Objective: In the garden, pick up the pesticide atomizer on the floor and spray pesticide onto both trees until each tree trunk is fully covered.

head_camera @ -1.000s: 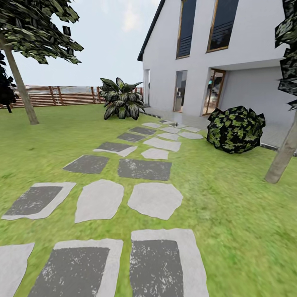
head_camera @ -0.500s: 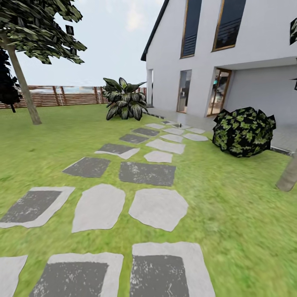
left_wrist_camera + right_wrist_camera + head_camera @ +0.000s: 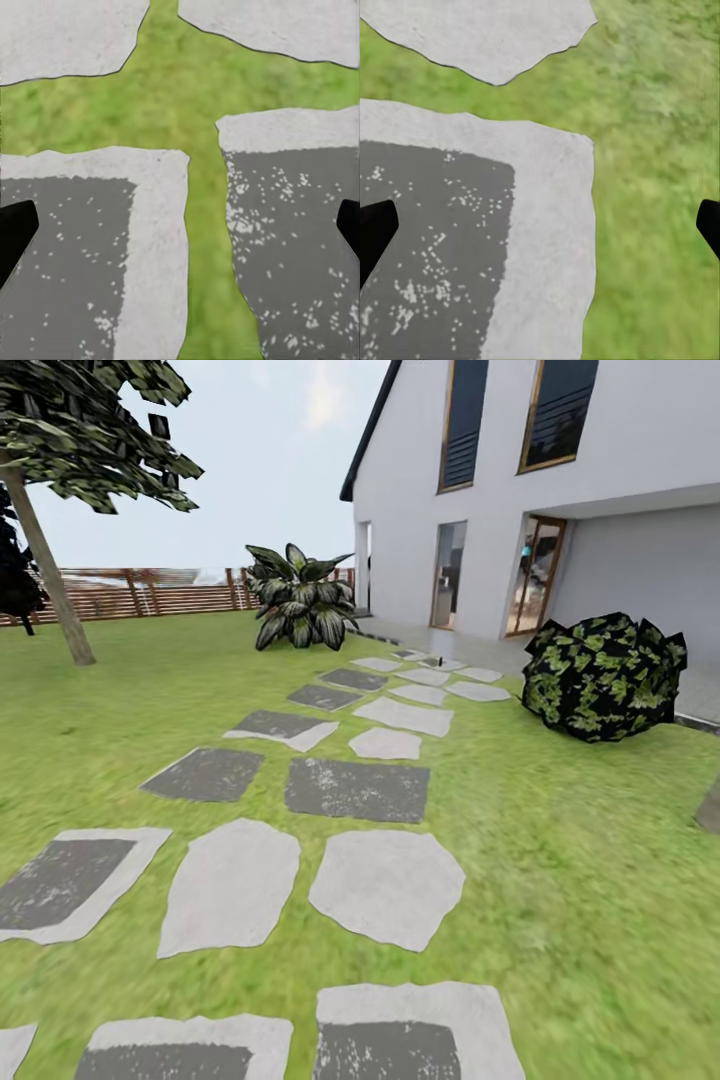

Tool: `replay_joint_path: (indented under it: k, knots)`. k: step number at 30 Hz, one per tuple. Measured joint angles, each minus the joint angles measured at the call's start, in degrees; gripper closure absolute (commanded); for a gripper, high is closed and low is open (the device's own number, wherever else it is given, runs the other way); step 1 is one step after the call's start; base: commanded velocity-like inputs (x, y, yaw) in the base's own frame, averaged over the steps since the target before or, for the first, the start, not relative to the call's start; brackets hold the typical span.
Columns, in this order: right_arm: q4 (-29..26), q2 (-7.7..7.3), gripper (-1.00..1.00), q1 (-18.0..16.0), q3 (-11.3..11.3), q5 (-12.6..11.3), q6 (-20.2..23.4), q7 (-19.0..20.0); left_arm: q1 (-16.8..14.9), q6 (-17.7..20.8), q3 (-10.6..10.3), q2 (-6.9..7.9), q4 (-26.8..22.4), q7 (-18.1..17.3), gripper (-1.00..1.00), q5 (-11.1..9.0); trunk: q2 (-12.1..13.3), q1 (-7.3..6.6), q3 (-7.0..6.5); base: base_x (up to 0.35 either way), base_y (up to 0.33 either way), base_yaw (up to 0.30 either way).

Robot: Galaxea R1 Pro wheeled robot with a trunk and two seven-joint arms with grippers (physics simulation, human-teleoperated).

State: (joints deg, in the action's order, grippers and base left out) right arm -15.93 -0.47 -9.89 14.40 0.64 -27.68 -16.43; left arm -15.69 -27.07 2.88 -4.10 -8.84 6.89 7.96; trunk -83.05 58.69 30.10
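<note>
**Robot on the garden path, sprayer likely in sight**

Both your grippers hang spread wide and empty above the stepping stones: the left gripper point(image 3: 180, 225) over two dark slabs split by a strip of grass, the right gripper point(image 3: 540, 225) over a dark, pale-edged stepping stone point(image 3: 472, 240) beside open lawn point(image 3: 660, 187). Ahead, the stone path point(image 3: 357, 788) runs across the grass toward the white house point(image 3: 560, 490), passing a round dark bush point(image 3: 605, 677) on the right. A broad-leaved striped plant point(image 3: 300, 600) stands farther back near the house corner, with the slatted wooden fence point(image 3: 160, 592) beyond. One tree point(image 3: 50, 575) shows its bare leaning trunk far left; a grey stub at the right edge may be the second trunk's base point(image 3: 710, 810). The small dark upright thing at the far end of the path, near the house, is likely the pesticide atomizer. Your risk: driving on toward the house, you could pass the atomizer on the path, or clip that near trunk while turning.
</note>
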Motion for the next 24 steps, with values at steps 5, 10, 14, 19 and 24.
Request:
replay_joint_path:
  k: [5, 10, 14, 19, 24]
  knots:
    - [0.0, -0.01, -1.00, 0.0, -0.1, 0.0, 0.0, 0.0, 0.0, 0.0, 0.0, 0.00, 0.0, 0.0, -1.00, 0.0, 0.0, 0.01, 0.00, 0.350, 0.000, 0.000]
    - [0.0, -0.01, -1.00, 0.0, -0.1, 0.0, 0.0, -0.1, 0.0, 0.0, -0.1, 0.00, 0.0, 0.0, -1.00, 0.0, 0.0, 0.01, 0.00, 0.350, 0.000, 0.000]
    - [0.0, -0.01, -1.00, 0.0, -0.1, 0.0, 0.0, -0.1, 0.0, 0.0, 0.0, 0.00, 0.0, 0.0, -1.00, 0.0, 0.0, 0.01, 0.00, 0.350, 0.000, 0.000]
    - [0.0, -0.01, -1.00, 0.0, -0.1, 0.0, -0.1, -0.1, 0.0, 0.0, 0.0, 0.00, 0.0, 0.0, -1.00, 0.0, 0.0, 0.01, 0.00, 0.350, 0.003, 0.000]
    - [0.0, -0.02, -1.00, 0.0, -0.1, 0.0, 0.0, -0.1, 0.0, 0.0, 0.0, 0.00, 0.0, 0.1, -1.00, 0.0, 0.0, 0.01, 0.00, 0.350, 0.060, 0.000]
